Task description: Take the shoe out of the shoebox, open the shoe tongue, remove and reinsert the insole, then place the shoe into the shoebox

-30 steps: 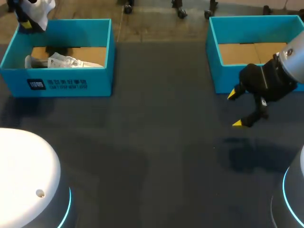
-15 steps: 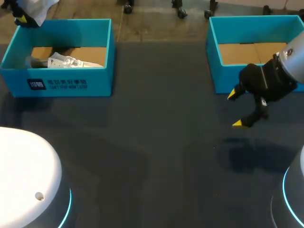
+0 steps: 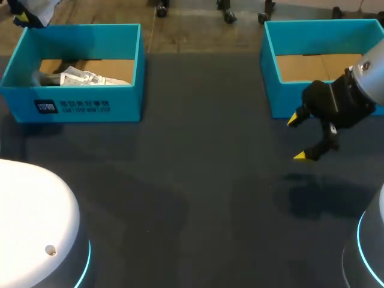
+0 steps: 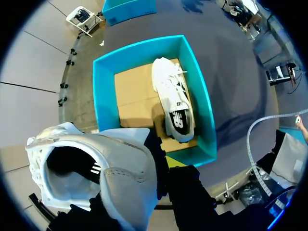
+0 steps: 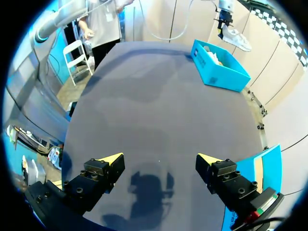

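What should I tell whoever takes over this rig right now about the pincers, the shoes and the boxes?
The left pincer is shut on the white shoe, held in the air above the left shoebox.
The right pincer is open, holding nothing, over the table by the right shoebox.
A second shoe lies in the left shoebox.
Done: shoe lifted out.
Left, it seems: open the tongue, remove and reinsert the insole, put the shoe back.

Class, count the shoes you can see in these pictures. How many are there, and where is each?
2. The first shoe lies inside the left shoebox. The second shoe is held up by the left gripper, clear of that box. No other shoe shows.
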Available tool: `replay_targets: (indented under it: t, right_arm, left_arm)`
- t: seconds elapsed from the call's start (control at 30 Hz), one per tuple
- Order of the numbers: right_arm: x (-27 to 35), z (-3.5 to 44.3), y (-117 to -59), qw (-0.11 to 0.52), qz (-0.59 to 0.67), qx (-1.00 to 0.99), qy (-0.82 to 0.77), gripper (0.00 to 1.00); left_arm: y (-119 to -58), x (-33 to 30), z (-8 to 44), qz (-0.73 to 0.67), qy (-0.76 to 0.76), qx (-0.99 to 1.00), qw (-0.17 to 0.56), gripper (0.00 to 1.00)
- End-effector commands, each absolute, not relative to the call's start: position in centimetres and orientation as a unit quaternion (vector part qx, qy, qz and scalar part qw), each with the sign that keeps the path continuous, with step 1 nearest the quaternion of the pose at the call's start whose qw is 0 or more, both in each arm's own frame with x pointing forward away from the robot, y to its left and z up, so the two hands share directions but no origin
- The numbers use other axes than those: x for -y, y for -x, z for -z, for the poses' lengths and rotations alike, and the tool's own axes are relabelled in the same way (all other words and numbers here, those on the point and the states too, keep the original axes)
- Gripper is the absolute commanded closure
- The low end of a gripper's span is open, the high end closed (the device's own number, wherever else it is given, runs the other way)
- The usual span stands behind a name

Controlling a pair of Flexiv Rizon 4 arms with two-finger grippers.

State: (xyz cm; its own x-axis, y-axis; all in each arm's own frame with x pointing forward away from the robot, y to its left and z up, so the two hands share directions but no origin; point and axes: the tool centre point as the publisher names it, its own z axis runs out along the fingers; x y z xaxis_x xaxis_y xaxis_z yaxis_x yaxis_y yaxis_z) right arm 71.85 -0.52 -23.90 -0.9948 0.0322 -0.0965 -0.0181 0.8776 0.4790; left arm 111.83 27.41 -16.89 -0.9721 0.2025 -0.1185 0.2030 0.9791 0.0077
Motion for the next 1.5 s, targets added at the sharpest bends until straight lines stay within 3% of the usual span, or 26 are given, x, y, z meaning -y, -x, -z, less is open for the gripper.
replay_targets:
  t: [0.03, 0.13, 0.57, 0.8, 1.07, 1.5]
  right_arm:
    - [0.5, 23.9, -71.8, 0.052, -0.247, -0.968, -0.004, 0.0]
    - [0.5, 23.9, -71.8, 0.052, -0.247, -0.968, -0.004, 0.0]
    - [0.5, 23.9, -71.8, 0.052, -0.247, -0.968, -0.004, 0.0]
    - [0.5, 23.9, -71.8, 0.052, -0.247, -0.968, -0.004, 0.0]
    - [0.5, 23.9, -71.8, 0.052, -0.247, -0.968, -0.004, 0.0]
    - [0.5, 23.9, -71.8, 0.052, -0.247, -0.968, -0.004, 0.0]
  left_arm:
    - [-111.8, -27.5, 16.7, 0.002, -0.103, -0.993, 0.06, 1.0]
    - [-111.8, -27.5, 16.7, 0.002, -0.103, -0.993, 0.06, 1.0]
    - [-112.0, -31.3, 16.8, -0.041, -0.467, -0.876, 0.113, 1.0]
    - [-112.9, -32.2, 17.2, -0.062, -0.62, -0.779, 0.066, 1.0]
    - [-114.3, -31.8, 16.7, -0.058, -0.678, -0.733, 0.029, 1.0]
    - [-114.6, -31.6, 16.0, -0.063, -0.654, -0.753, 0.033, 1.0]
